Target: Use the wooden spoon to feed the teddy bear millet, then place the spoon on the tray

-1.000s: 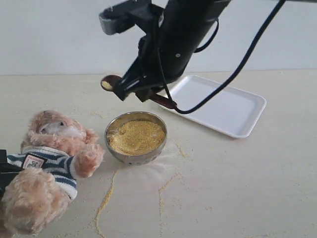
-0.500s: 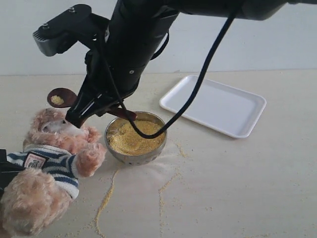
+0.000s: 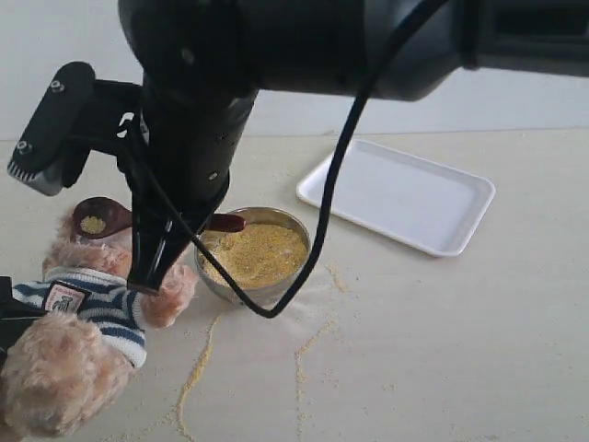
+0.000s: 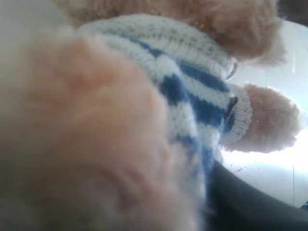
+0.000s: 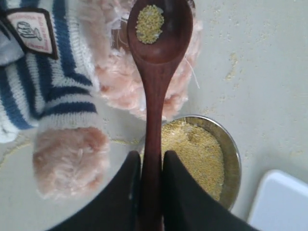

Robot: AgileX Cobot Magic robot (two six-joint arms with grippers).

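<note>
The teddy bear [image 3: 87,318] lies at the left in its striped shirt [image 5: 53,82]. My right gripper [image 3: 152,272] is shut on the handle of the wooden spoon [image 5: 153,96]. The spoon's bowl [image 3: 95,219] carries a small heap of millet [image 5: 149,17] and hovers right over the bear's face. More millet [image 3: 253,253] fills the metal bowl [image 3: 299,267] next to the bear. The white tray [image 3: 460,207] lies at the back right. My left gripper [image 3: 7,318] is at the left edge, one dark finger [image 4: 250,207] pressed against the bear's shirt.
Thin trails of spilled millet [image 3: 195,368] run over the table in front of the metal bowl. The big black right arm [image 3: 276,55] stretches across the upper part of the exterior view, its cable [image 3: 322,239] hanging over the bowl.
The right arm has swung left and down, carrying the loaded spoon from above the bowl to the bear's face. The bear and the left gripper have stayed put.
</note>
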